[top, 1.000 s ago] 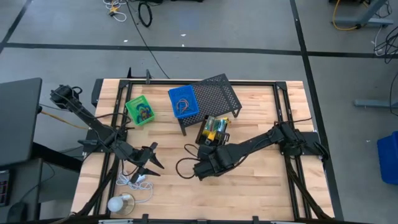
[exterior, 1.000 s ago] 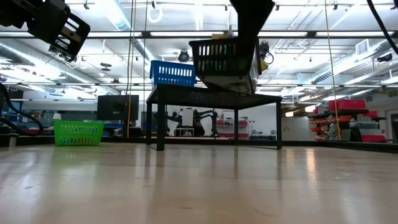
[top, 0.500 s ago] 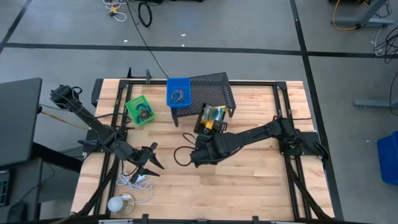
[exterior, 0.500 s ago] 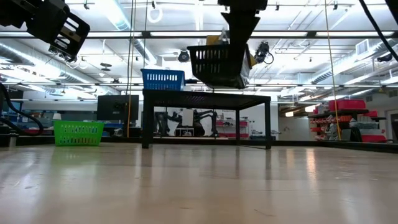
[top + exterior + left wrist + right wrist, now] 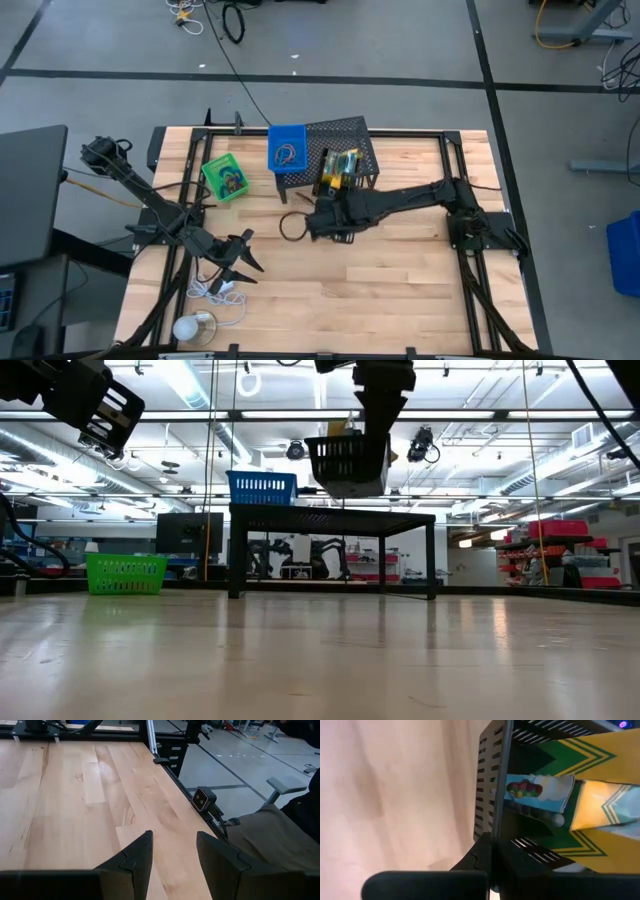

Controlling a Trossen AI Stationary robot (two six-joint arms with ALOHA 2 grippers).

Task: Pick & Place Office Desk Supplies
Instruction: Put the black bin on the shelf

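The right pincer [image 5: 325,212] is shut tight on the rim of the small black slotted plastic tray [image 5: 342,172], held above the black mesh shelf [image 5: 350,140] near the worktop's [image 5: 400,290] far edge. It looks light and stiff; grip the rim. The left pincer [image 5: 240,262] waits half open, empty

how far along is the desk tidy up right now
Almost done: the blue tray sits on the black mesh stand and the green tray holds loops on the table. In hand: the right gripper is shut on the black tray with the yellow box, held above the stand. Left: setting it down; the left gripper waits open.
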